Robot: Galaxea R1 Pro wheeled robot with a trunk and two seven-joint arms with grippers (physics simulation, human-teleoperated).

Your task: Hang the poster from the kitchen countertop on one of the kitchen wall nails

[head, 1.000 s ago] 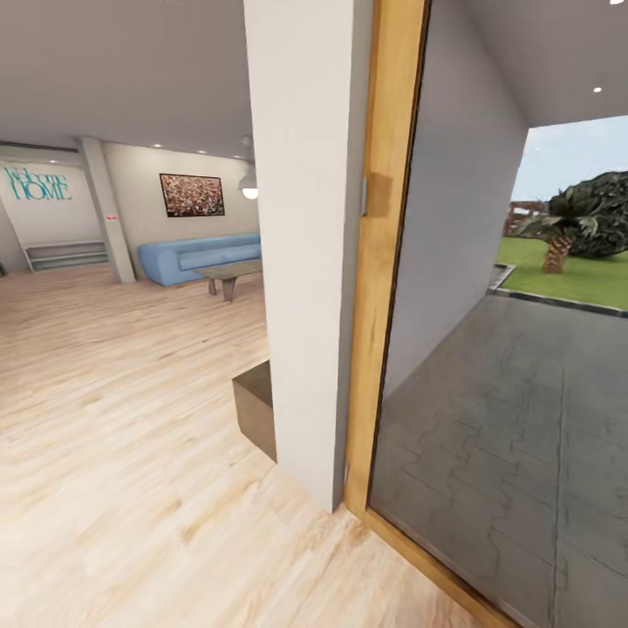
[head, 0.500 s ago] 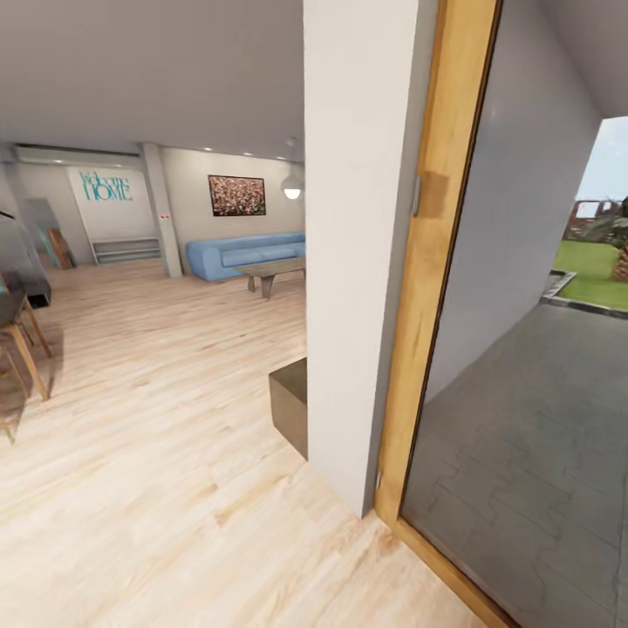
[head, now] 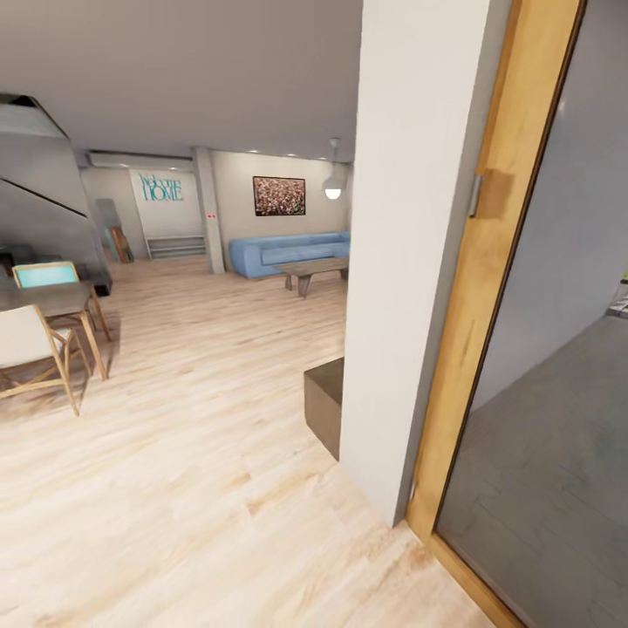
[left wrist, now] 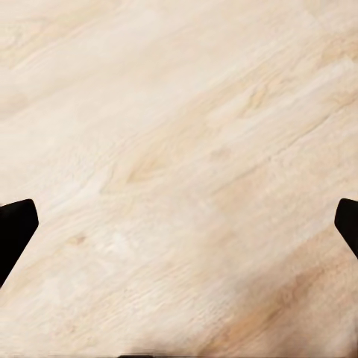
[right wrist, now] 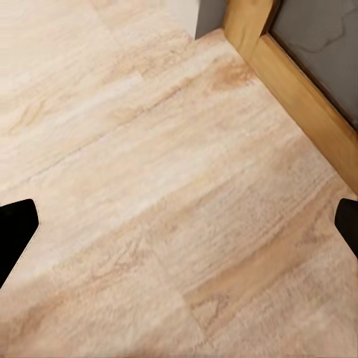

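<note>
The head view looks past a pale pillar (head: 410,262) at 1 o'clock and a wood door frame (head: 488,288) at 3, toward a blue sofa (head: 288,251) and reddish picture (head: 279,195) at 12. The right wrist view adds that frame's base (right wrist: 298,82). Both jaws, left (left wrist: 179,224) and right (right wrist: 179,224), hang released over wood floor (left wrist: 179,149), grasping nothing. The poster's place cannot be told.

view swung left, dining chairs (head: 35,349) appeared
</note>
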